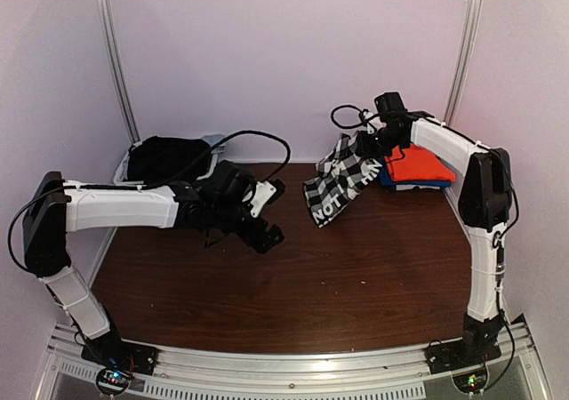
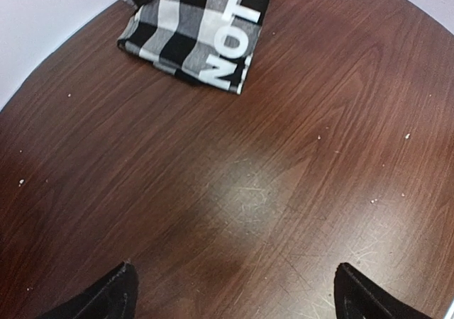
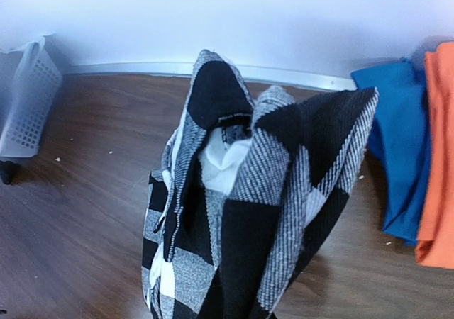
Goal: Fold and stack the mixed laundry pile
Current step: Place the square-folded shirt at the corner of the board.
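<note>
You are stacking: right tool [image 1: 380, 141] clamps the checked shirt [image 1: 342, 180], left tool [image 2: 237, 294] apart. Next, lay it atop the orange garment [image 1: 418, 163].

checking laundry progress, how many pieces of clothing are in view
4: a checked garment held up by the right claw, an orange one stacked on a blue one far right, a black one in the basket far left; more may hide underneath.
</note>
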`<state>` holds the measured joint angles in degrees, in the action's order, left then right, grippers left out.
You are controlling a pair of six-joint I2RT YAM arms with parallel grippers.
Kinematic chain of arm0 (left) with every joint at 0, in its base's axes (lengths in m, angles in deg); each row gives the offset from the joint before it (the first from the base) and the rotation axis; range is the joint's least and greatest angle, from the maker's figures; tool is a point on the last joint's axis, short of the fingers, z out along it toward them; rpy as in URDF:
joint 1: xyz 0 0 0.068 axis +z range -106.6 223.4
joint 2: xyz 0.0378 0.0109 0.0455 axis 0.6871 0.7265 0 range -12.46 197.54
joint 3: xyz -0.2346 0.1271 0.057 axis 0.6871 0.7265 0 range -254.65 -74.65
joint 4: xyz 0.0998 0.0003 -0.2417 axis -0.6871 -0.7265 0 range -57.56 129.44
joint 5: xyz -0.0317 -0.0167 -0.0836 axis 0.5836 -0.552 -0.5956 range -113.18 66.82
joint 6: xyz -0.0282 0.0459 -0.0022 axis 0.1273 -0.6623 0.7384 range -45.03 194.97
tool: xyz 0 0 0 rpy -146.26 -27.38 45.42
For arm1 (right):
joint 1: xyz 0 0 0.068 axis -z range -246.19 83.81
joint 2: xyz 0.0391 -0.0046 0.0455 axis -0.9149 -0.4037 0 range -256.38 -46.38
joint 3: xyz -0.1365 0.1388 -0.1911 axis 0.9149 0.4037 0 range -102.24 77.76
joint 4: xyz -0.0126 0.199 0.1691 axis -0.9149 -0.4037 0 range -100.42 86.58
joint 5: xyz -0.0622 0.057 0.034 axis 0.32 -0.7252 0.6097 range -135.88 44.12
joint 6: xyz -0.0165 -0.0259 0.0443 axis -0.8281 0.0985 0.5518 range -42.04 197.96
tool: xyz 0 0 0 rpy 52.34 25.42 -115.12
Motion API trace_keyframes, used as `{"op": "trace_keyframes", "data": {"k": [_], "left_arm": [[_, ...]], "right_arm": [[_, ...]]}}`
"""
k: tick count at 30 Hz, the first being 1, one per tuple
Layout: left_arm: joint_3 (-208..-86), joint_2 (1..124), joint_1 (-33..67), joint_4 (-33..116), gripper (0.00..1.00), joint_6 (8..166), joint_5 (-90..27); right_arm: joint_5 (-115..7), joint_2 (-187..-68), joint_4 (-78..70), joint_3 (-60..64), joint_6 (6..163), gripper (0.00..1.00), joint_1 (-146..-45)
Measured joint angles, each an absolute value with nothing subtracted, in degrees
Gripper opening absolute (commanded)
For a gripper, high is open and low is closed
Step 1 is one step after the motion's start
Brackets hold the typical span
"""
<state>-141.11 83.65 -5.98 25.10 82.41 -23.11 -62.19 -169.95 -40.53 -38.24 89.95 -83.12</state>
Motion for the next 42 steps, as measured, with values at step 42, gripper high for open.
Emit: {"op": "trace_keyframes", "data": {"k": [42], "left_arm": [[-146.0,88.1,-6.0,20.8,0.98,82.6,-22.3]], "right_arm": [[-59.9,-173.9,-40.5,-58.1,82.2,0.01,-61.0]]}}
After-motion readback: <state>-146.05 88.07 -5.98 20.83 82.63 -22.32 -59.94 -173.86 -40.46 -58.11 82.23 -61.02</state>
